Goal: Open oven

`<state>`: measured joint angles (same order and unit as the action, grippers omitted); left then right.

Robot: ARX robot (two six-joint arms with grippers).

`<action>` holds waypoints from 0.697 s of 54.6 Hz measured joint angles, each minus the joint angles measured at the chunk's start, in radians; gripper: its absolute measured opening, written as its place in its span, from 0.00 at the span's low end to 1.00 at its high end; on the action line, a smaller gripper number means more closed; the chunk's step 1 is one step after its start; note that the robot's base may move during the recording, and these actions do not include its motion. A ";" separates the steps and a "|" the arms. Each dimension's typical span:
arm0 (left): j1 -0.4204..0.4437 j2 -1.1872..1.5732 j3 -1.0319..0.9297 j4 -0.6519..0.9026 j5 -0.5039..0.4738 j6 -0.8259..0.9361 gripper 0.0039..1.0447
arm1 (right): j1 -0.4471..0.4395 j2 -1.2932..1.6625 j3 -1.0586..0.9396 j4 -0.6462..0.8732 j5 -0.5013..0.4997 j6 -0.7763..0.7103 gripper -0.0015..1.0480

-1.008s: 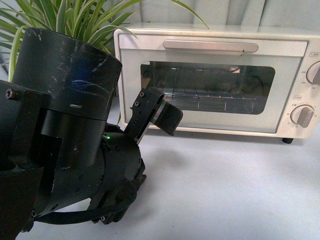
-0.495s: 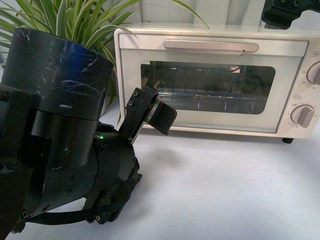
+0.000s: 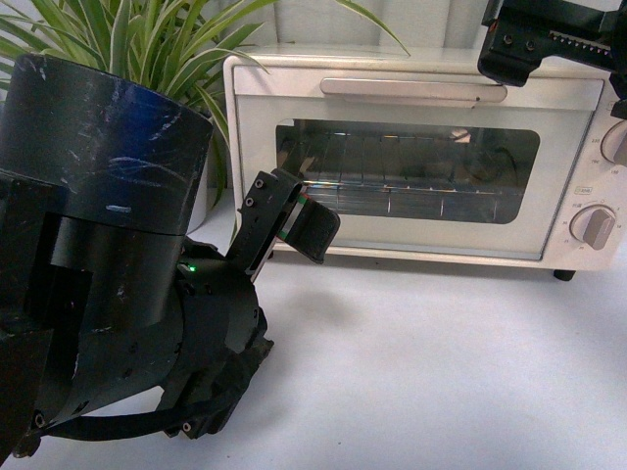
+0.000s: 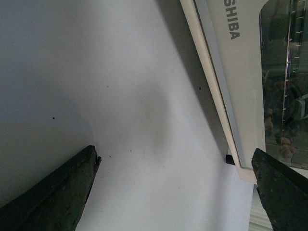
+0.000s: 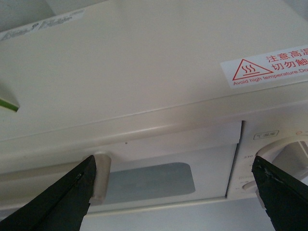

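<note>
The cream-white oven [image 3: 421, 157] stands at the back of the table with its glass door shut and its long bar handle [image 3: 411, 90] across the top of the door. My left gripper [image 3: 294, 220] is open and low in front of the door's left lower corner, holding nothing. In the left wrist view it [image 4: 175, 156] frames bare table beside the oven [image 4: 240, 72]. My right gripper [image 3: 549, 44] hangs open above the oven's top right corner. In the right wrist view it [image 5: 174, 163] looks down over the oven top [image 5: 144, 72], with the handle's end [image 5: 98, 183] by one finger.
A leafy potted plant [image 3: 147, 39] stands behind the left arm, beside the oven. Two round knobs [image 3: 595, 225] sit on the oven's right panel. A red high-temperature sticker [image 5: 269, 67] lies on the oven top. White table [image 3: 441, 362] stretches in front.
My right gripper has come into view at the top right and moved down and left over the oven top. The left arm has drifted slightly left.
</note>
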<state>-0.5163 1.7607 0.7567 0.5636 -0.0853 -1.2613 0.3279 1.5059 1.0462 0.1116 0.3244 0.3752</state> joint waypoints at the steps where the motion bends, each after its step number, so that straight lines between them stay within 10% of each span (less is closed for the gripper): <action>1: 0.000 0.000 -0.001 0.000 0.000 0.000 0.94 | 0.000 0.002 0.002 0.000 0.001 0.001 0.91; 38: 0.006 -0.004 -0.004 0.000 0.000 0.003 0.94 | 0.002 0.014 0.028 -0.076 -0.043 -0.003 0.91</action>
<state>-0.5098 1.7569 0.7528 0.5636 -0.0856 -1.2587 0.3302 1.5200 1.0744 0.0360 0.2817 0.3725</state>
